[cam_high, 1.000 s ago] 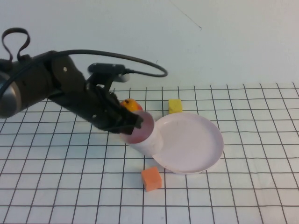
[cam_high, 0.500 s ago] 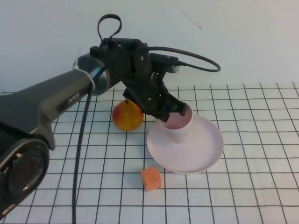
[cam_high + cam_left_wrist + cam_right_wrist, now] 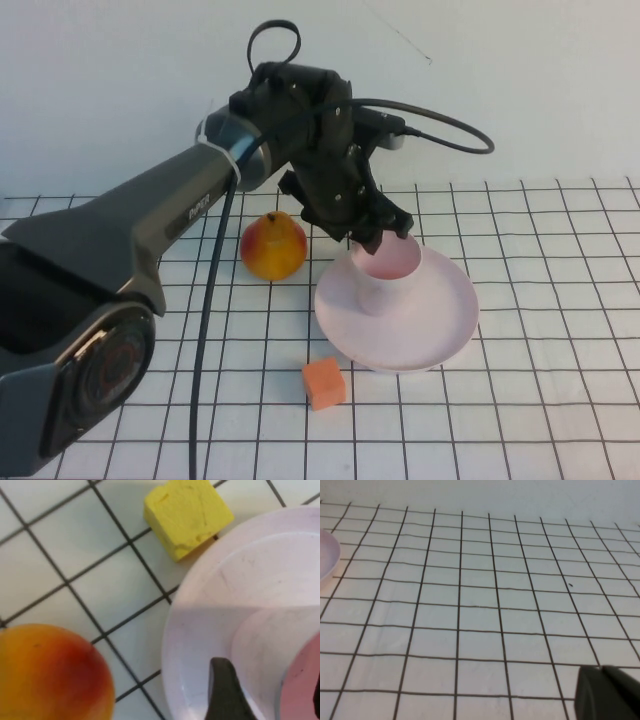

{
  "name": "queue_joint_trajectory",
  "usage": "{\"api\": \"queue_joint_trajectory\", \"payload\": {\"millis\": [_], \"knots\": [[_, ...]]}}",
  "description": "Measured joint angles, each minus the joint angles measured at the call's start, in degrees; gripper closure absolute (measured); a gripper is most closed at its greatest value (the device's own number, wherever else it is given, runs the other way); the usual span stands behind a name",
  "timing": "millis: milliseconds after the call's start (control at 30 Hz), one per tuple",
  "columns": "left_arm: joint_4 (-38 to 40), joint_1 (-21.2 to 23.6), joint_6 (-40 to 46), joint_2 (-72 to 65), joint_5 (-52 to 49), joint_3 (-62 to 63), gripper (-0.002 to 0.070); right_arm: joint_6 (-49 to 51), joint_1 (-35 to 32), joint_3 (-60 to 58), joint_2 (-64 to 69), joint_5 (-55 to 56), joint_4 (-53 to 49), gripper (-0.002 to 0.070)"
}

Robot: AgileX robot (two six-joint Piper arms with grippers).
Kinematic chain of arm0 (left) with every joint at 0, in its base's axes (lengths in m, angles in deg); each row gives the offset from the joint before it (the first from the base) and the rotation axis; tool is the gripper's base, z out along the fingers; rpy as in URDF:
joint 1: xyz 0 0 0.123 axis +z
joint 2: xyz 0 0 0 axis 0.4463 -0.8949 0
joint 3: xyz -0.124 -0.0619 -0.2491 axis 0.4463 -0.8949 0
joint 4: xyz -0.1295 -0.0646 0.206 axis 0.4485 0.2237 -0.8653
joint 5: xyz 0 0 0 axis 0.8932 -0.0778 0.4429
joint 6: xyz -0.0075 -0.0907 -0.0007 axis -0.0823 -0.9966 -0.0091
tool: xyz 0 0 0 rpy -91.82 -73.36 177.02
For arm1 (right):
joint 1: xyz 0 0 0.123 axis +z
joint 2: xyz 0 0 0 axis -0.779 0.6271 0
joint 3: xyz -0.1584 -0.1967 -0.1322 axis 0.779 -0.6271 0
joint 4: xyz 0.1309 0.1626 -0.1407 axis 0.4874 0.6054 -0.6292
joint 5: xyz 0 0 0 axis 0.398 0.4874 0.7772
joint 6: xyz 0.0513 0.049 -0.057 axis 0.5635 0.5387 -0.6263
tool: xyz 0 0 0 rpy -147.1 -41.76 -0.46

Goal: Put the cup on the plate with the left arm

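The left claw (image 3: 385, 232) is open at the far rim of the cup (image 3: 382, 275). The cup stands upright on the left part of the plate (image 3: 440, 320), on the worktop (image 3: 540, 400). A pear (image 3: 272, 245) sits just left of the plate. A yellow block (image 3: 187, 515) lies near the plate's rim, and an orange block (image 3: 324, 384) lies in front. The right claw (image 3: 607, 692) hangs low over bare worktop; it is shut and empty.

Raised high view overlooks the table; both wrist views share the plate (image 3: 440, 325).
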Motion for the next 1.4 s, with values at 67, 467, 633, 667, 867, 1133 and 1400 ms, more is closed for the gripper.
{"api": "queue_joint_trajectory", "payload": {"millis": [67, 467, 633, 667, 867, 1133, 1400], "knots": [[-2.99, 0.00, -1.02, 0.00, -3.24, 3.42, 0.0344, 0.00, 0.00, 0.00, 0.00, 0.00, 0.00, 0.0678], [-17.29, 0.12, -1.19, 11.06, -12.73, 14.04, 0.0630, 0.00, 0.00, 0.00, 0.00, 0.00, 0.00, 0.0678], [-22.45, 0.22, -1.10, 22.58, -13.19, 14.18, 0.0669, 0.00, 0.00, 0.00, 0.00, 0.00, 0.00, 0.0678], [-22.75, 0.22, -1.10, 24.46, -13.19, 14.30, 0.0671, 0.00, 0.00, 0.00, 0.00, 0.00, 0.00, 0.0678], [-23.11, 0.22, -1.32, 36.24, -14.05, 14.52, 0.0672, 0.00, 0.00, 0.00, 0.00, 0.00, 0.00, 0.0678], [-23.41, 0.34, -3.58, 43.98, -14.19, 14.74, 0.0675, 0.00, 0.00, 0.00, 0.00, 0.00, 0.00, 0.0678], [-22.62, 0.46, -4.12, 43.64, -14.19, 14.93, 0.0676, 0.00, 0.00, 0.00, 0.00, 0.00, 0.00, 0.0678]]}}
